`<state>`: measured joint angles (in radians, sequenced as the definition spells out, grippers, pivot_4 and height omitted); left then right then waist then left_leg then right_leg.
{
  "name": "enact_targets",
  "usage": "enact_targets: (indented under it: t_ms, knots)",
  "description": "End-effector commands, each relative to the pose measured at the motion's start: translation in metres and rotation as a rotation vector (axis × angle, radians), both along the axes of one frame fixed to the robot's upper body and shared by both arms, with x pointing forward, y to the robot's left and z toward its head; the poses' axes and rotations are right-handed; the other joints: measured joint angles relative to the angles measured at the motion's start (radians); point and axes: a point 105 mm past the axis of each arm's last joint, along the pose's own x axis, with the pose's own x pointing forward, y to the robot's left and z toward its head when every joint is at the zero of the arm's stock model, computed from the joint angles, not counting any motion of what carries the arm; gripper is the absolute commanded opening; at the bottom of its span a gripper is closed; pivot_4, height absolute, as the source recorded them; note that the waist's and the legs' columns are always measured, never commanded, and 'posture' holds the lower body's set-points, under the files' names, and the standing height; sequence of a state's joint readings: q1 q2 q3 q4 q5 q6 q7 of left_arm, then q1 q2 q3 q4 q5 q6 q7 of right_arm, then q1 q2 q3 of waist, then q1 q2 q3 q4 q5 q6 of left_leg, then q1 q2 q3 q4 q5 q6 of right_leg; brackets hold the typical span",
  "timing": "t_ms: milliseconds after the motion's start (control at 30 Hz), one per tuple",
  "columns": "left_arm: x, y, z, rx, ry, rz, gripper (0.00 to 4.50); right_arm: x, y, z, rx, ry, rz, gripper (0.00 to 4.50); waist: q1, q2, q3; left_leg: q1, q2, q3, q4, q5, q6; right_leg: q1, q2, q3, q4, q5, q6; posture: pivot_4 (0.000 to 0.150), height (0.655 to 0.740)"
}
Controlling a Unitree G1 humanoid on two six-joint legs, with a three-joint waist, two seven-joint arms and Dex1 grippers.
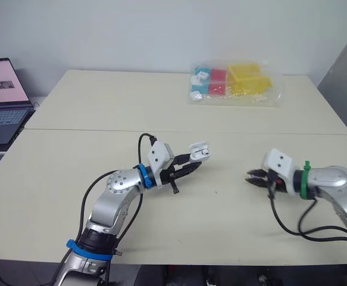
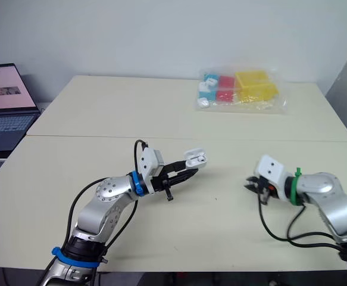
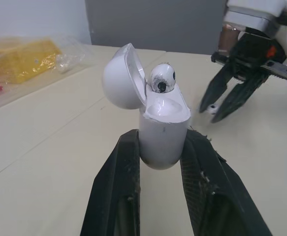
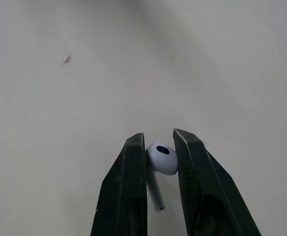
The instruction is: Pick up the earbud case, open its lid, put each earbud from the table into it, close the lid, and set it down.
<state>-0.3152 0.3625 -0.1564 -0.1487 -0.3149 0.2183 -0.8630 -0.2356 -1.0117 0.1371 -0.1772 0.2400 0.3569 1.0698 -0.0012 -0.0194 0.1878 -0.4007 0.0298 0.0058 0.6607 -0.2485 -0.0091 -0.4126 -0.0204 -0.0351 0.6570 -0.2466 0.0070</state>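
The right gripper (image 4: 158, 140), low over the table (image 1: 221, 220) toward its right edge, is clamped on the head of the loose earbud (image 4: 162, 158), whose stem runs back along the fingers toward the wrist. The case (image 3: 163, 132) lies to its left, well apart, above the table's middle, pinched upright in the left gripper (image 1: 192, 165), lid (image 3: 118, 81) swung back, with a seated earbud (image 3: 162, 78) inside. The left forearm reaches forward and the right bends inward, so the two sets of fingertips face each other
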Motion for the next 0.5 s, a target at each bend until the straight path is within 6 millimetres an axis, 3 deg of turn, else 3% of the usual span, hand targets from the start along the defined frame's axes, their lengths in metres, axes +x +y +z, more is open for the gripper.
enact_targets:
  t_ms: [33,233,500]
  knots:
    - [-0.008,-0.001,0.013,-0.016,-0.046,-0.02,0.76,-0.012,-0.004,-0.001,-0.051,0.051,0.191,0.46,-0.001,0.0,0.0,0.0,0.0,0.0,0.0,0.0,0.0,0.0,0.0,0.0,0.0,0.0,0.0,0.15,0.7345]
    - [-0.012,0.002,0.012,-0.005,-0.039,-0.012,0.76,-0.02,-0.016,-0.008,-0.123,0.164,0.329,0.46,-0.001,0.0,0.0,0.001,0.001,0.0,0.0,0.0,0.0,0.0,0.0,0.0,0.002,0.0,0.0,0.15,0.7345]
    - [-0.014,0.003,0.013,-0.002,-0.035,-0.007,0.76,-0.012,-0.021,-0.017,-0.183,0.191,0.342,0.46,0.001,0.0,0.0,0.001,0.0,-0.001,0.001,0.0,0.0,0.001,0.0,0.001,0.002,0.0,0.0,0.15,0.7345]
